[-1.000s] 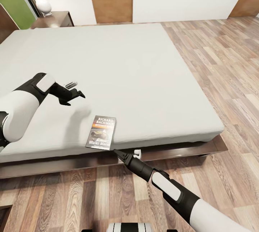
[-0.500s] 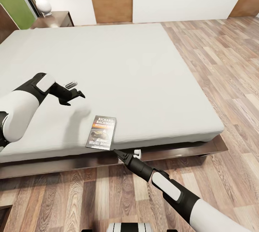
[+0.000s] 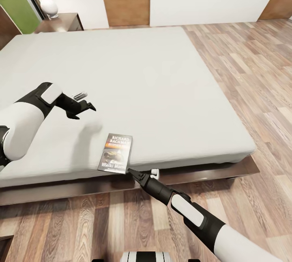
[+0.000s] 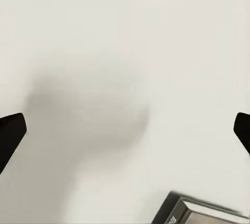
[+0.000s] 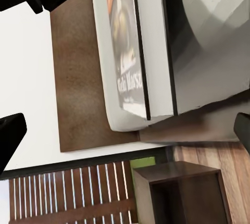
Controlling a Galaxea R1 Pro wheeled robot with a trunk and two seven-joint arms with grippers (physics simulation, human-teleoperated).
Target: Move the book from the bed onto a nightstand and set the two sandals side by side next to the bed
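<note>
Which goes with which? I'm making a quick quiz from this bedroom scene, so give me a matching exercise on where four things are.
Things:
1. book
2. left gripper
3. right gripper
4. lamp

Places:
A. on the nightstand
B. above the mattress, fingers open
C. at the mattress's near edge
D. just below the book's near corner

Pairs: 1-C, 2-B, 3-D, 4-A

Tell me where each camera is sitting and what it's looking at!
Head view: on the robot's head, looking down over the bed; both arms show, with the left gripper and right gripper.
Left wrist view: near the left gripper, facing the mattress; dark fingertips at the edges.
Right wrist view: near the right gripper, looking along the bed's edge toward the nightstand; dark fingertips show.
Shared: all three see the book.
</note>
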